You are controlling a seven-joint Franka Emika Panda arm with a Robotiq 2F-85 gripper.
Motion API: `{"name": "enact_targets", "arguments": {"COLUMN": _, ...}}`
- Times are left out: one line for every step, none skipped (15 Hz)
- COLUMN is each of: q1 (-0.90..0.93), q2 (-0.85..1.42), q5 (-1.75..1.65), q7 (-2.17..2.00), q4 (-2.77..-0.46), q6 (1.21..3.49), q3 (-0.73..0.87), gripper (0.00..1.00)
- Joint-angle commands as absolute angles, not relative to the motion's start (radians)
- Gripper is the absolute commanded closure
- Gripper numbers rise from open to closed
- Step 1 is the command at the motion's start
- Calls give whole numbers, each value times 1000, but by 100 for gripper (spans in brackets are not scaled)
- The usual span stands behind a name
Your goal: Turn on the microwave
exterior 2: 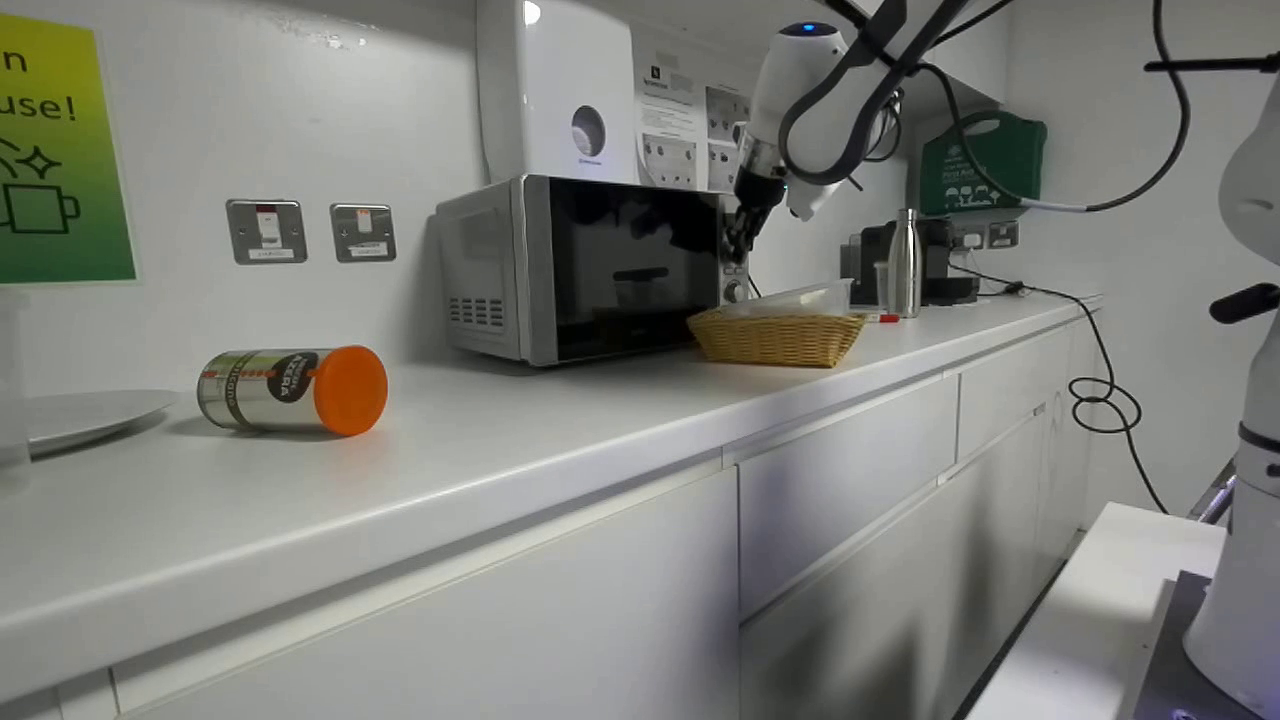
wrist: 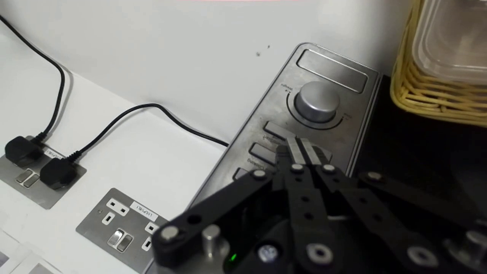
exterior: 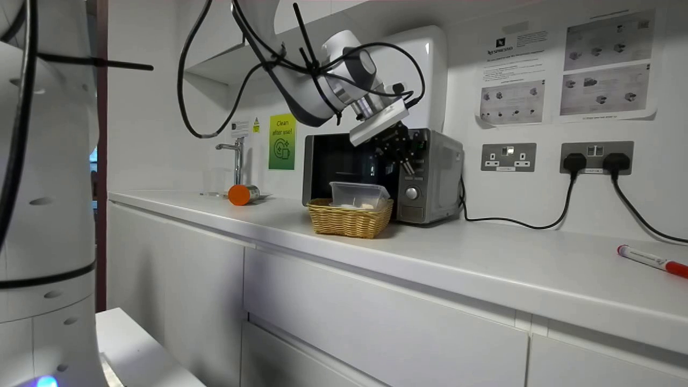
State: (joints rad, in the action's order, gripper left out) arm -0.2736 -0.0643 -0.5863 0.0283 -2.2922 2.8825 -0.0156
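The silver-grey microwave stands on the counter with its dark glass door shut, in both exterior views (exterior: 443, 177) (exterior 2: 620, 280). Its control panel fills the middle of the wrist view (wrist: 331, 152), with a round knob (wrist: 317, 101) and several flat buttons. My gripper is at the panel in both exterior views (exterior: 409, 169) (exterior 2: 738, 256). In the wrist view its fingertips (wrist: 298, 140) are together, with only a thin gap and nothing between them. They lie over the end of the start button (wrist: 279, 129) just beyond the knob. I cannot tell whether they touch the panel. Lower buttons are partly hidden.
A wicker basket (exterior: 349, 221) holding a clear plastic tub (exterior: 360, 193) stands close in front of the microwave. A white wall box (exterior 2: 560, 90) hangs above it. The power cord (exterior: 510, 219) runs to wall sockets. A can (exterior 2: 290, 390) lies on the counter; a marker (exterior: 650, 260) lies opposite.
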Motion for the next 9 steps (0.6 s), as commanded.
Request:
{"name": "enact_targets", "arguments": {"q1": -258, "q2": -73, "q5": -523, "q7": 29, "q4": -2278, "q6": 2918, "q3": -21, "gripper": 100}}
{"name": "enact_targets", "arguments": {"q1": -255, "q2": -73, "q5": -503, "q7": 32, "q4": -2280, "q6": 2918, "q3": -21, "gripper": 100}}
{"name": "enact_targets", "arguments": {"q1": -249, "q2": -73, "q5": -464, "q7": 44, "q4": -2285, "q6": 2916, "q3": -21, "gripper": 100}}
{"name": "enact_targets", "arguments": {"q1": -198, "q2": -73, "q5": -410, "q7": 62, "q4": -2288, "q6": 2911, "q3": 22, "gripper": 100}}
{"name": "enact_targets", "arguments": {"q1": -184, "q2": -73, "q5": -350, "q7": 84, "q4": -2292, "q6": 2908, "q3": 27, "gripper": 100}}
{"name": "enact_targets", "arguments": {"q1": -163, "q2": -74, "q5": -284, "q7": 102, "q4": -2298, "q6": 2907, "q3": 34, "gripper": 100}}
{"name": "enact_targets", "arguments": {"q1": -148, "q2": -75, "q5": -230, "q7": 121, "q4": -2300, "q6": 2908, "q3": 42, "gripper": 100}}
{"name": "enact_targets", "arguments": {"q1": -134, "q2": -77, "q5": -181, "q7": 141, "q4": -2300, "q6": 2908, "q3": 48, "gripper": 100}}
{"name": "enact_targets", "arguments": {"q1": -145, "q2": -78, "q5": -137, "q7": 165, "q4": -2299, "q6": 2911, "q3": 31, "gripper": 100}}
